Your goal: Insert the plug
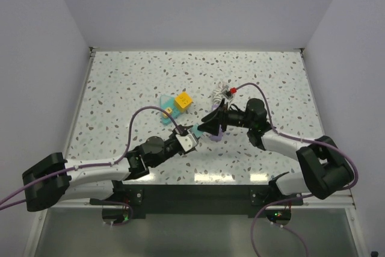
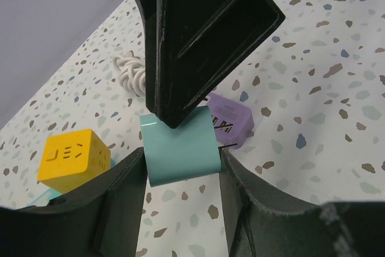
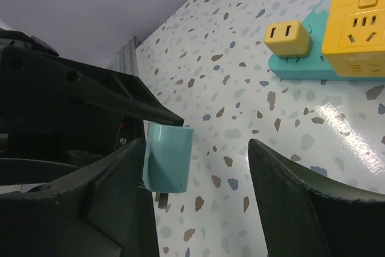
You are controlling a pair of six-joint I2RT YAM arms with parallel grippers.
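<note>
I see the teal plug pinched between the left gripper's fingers, near the middle of the table. The right gripper sits at its 3 o'clock with fingers spread wide, one finger at the plug's far end and the other well apart. A purple block lies just beyond the plug, and the yellow socket stands at its 11 o'clock.

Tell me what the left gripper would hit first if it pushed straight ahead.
Probably the right gripper, which crosses the far end of the teal plug that the left gripper holds.
</note>
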